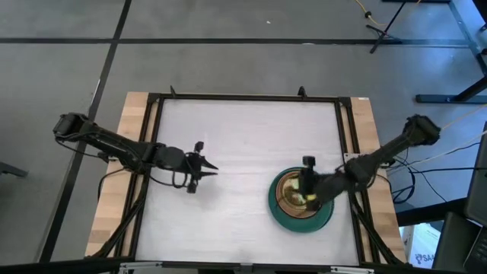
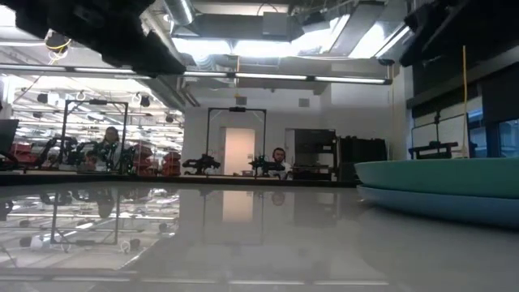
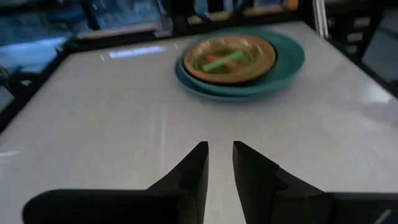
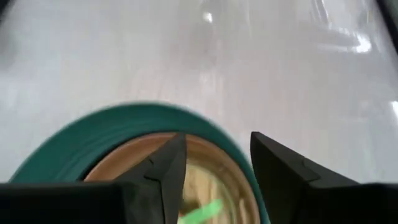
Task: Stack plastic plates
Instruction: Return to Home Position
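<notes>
- Plate stack — teal-green base, orange-tan on top — sits on the table's right side.
- Right gripper hovers over it, fingers parted, empty.
- Left gripper — narrow gap, empty — moves mid-left.

Surface: I see a white table top inside a dark frame, with bare wood strips along both sides.
On it: I see one stack of plates near the right edge; its blue-grey plate lies directly on the table, under the teal-green plate.
</notes>
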Robot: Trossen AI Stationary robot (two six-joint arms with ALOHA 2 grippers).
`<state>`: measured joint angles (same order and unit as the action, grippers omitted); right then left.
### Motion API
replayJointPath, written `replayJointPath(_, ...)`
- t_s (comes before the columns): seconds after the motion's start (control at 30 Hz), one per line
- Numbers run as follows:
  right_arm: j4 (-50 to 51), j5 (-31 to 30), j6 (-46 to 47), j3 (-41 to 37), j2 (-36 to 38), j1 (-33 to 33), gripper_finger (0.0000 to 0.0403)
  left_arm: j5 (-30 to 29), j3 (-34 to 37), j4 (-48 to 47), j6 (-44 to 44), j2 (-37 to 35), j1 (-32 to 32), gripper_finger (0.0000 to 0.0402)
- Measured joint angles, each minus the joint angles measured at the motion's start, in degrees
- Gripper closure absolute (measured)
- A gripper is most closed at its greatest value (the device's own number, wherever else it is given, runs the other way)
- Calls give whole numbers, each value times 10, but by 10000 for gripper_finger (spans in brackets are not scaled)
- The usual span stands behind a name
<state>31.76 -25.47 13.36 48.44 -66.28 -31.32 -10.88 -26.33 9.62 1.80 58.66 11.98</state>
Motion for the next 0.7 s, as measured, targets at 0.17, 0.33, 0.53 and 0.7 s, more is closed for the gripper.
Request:
replayJointPath(0.17,-116,48,-46,-121,149,68,238,-2,68,50,-1,-85,-21,344)
replayJointPath(0.33,-211,80,-88,-216,286,126,285,-3,114,63,1,-158,-35,346)
replayJointPath(0.53,-303,142,-105,-308,382,182,378,1,191,133,19,-227,-58,346)
replayJointPath(0.7,-319,159,-114,-346,425,215,387,5,219,135,16,-284,-83,347)
